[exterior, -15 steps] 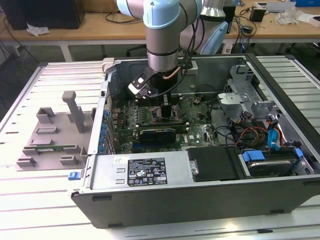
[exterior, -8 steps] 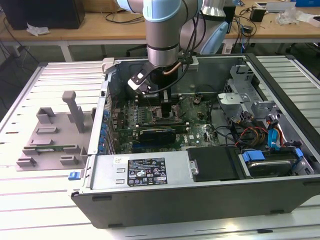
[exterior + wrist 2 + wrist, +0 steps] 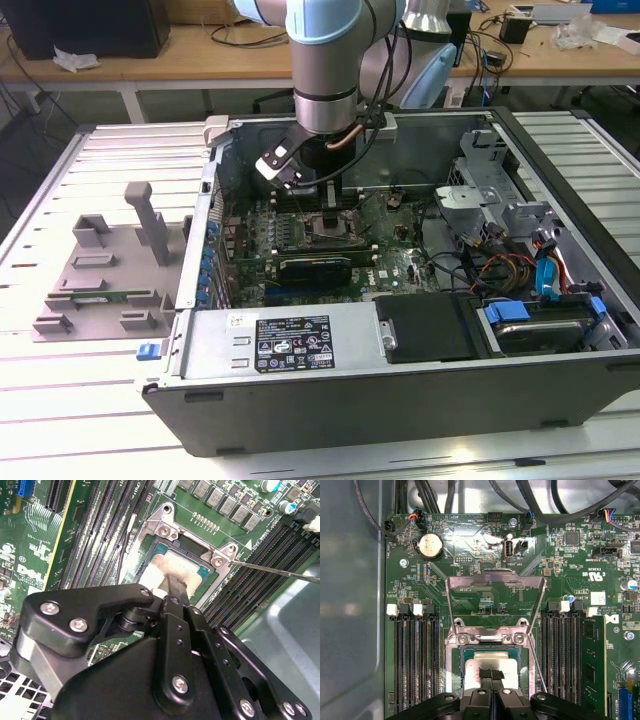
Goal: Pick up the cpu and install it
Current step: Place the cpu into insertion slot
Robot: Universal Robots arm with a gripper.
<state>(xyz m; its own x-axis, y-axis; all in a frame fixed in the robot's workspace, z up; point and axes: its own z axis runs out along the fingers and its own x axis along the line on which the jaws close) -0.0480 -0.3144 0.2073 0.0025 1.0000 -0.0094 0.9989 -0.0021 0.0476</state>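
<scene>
Reaching down from above into the open computer case, with the gripper low over the motherboard, nearer the case's far wall than its near one. Closed narrow in both wrist views: fingertips pressed side by side with only a seam between, too close together to clasp anything by its edges. Resting tip-down on the pale metal top of the cpu, or just above it; contact hard to judge. Lying flat and square in the socket, with its rim parallel to the socket's metal frame on every visible side and a thin dark border all round. Hinged up and away beyond the socket, the load plate, leaving the room straight above the chip open. Slanting past one corner of the frame, a thin wire lever, near the fingers but apart from them. Hemmed in on two opposite sides by banks of memory slots just beside the frame; freer toward the plate side. Toward the case's near edge in the exterior view, a black expansion card, clear of the arm. Outside the case, on the slatted table at the exterior view's left, a grey fixture, well apart.
</scene>
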